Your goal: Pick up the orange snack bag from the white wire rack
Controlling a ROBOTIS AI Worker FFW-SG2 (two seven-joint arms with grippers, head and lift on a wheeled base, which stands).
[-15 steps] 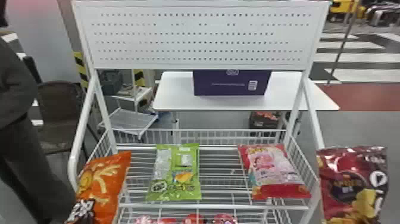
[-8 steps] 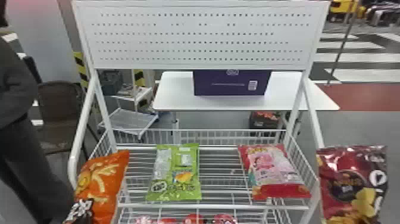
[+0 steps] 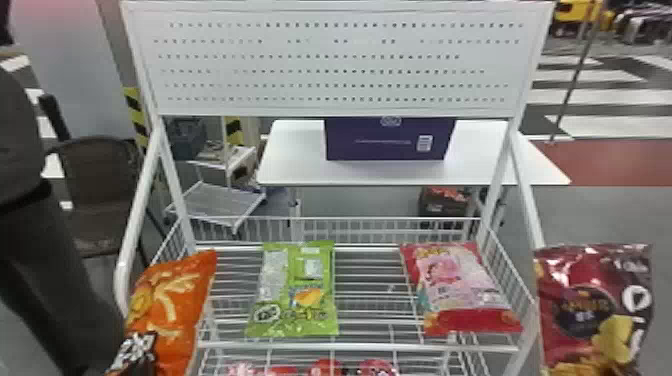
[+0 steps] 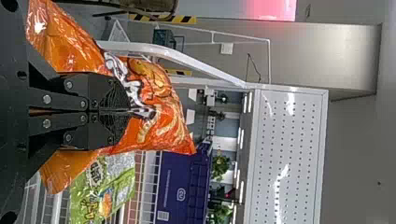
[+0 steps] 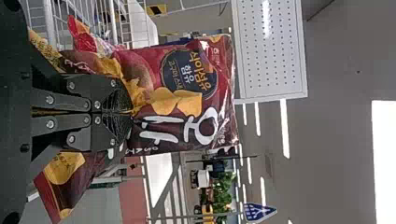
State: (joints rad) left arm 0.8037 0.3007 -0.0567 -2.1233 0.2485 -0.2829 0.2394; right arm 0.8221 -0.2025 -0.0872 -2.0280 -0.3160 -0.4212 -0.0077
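The orange snack bag [image 3: 172,305] is at the lower left of the head view, in front of the white wire rack's [image 3: 320,346] left side. In the left wrist view my left gripper [image 4: 128,111] is shut on the orange snack bag [image 4: 161,107], pinching its middle, with film bulging out on both sides. A dark red snack bag [image 3: 590,305] hangs in front of the rack's right side. In the right wrist view my right gripper [image 5: 130,112] is shut on that dark red snack bag [image 5: 187,93].
On the rack's upper shelf lie a green bag [image 3: 300,290] at left centre and a pink-red bag [image 3: 457,287] at right. Red packages [image 3: 325,369] sit on the tier below. A perforated white panel [image 3: 340,65] tops the rack; behind stands a table [image 3: 295,150] with a purple box [image 3: 387,142].
The orange bag has barely moved over the last second. The dark red bag has barely moved, and the bags on the shelf have stayed put.
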